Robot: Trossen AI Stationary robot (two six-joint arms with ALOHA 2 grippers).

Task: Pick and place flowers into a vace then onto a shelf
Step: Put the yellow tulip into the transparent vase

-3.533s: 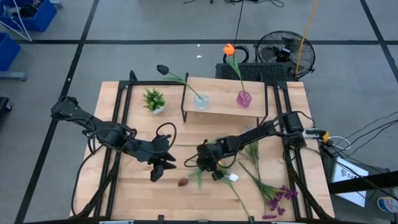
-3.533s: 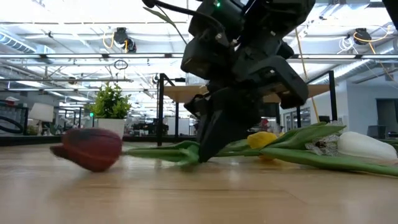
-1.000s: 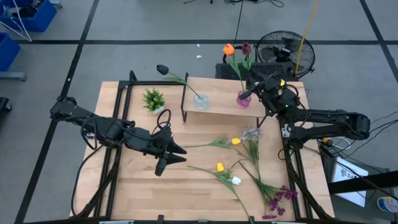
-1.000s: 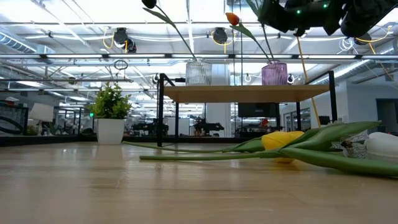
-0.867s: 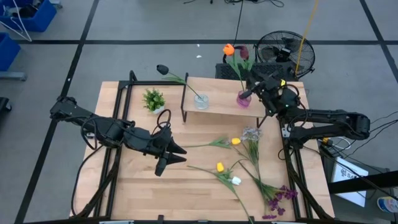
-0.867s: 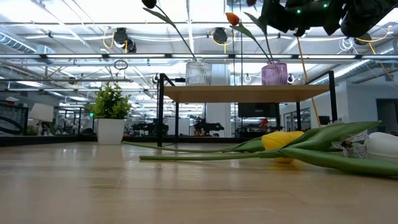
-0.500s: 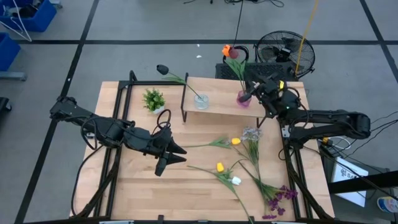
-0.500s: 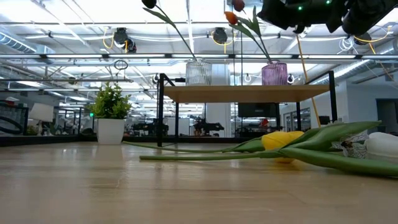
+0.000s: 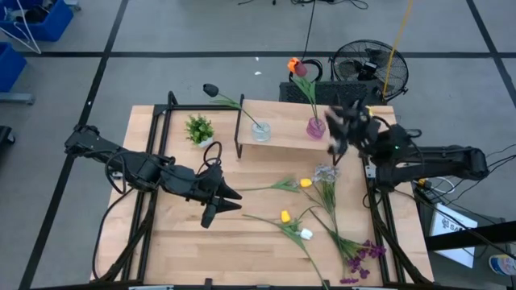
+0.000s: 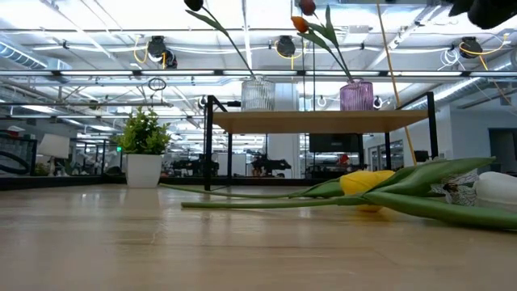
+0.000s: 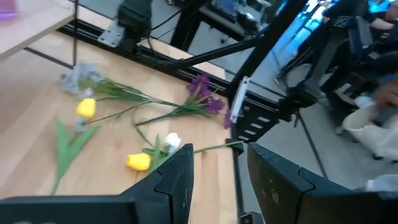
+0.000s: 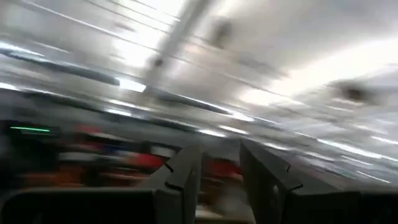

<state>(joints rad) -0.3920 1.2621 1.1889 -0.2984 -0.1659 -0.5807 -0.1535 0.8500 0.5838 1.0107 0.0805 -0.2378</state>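
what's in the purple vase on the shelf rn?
The purple vase on the shelf holds two flowers: an orange tulip and a dark red tulip. Stem ends inside the tinted glass can't be made out.

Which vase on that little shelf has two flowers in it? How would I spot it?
Find the raised wooden shelf at the table's far edge. Two glass vases stand on it; take the purple vase, nearer the right arm. It holds orange and dark red flowers, while the clear vase holds one dark flower.

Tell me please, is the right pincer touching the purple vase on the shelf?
Apart. In the high view the right pincer is blurred but sits just right of the purple vase on the shelf, with wood showing between them.
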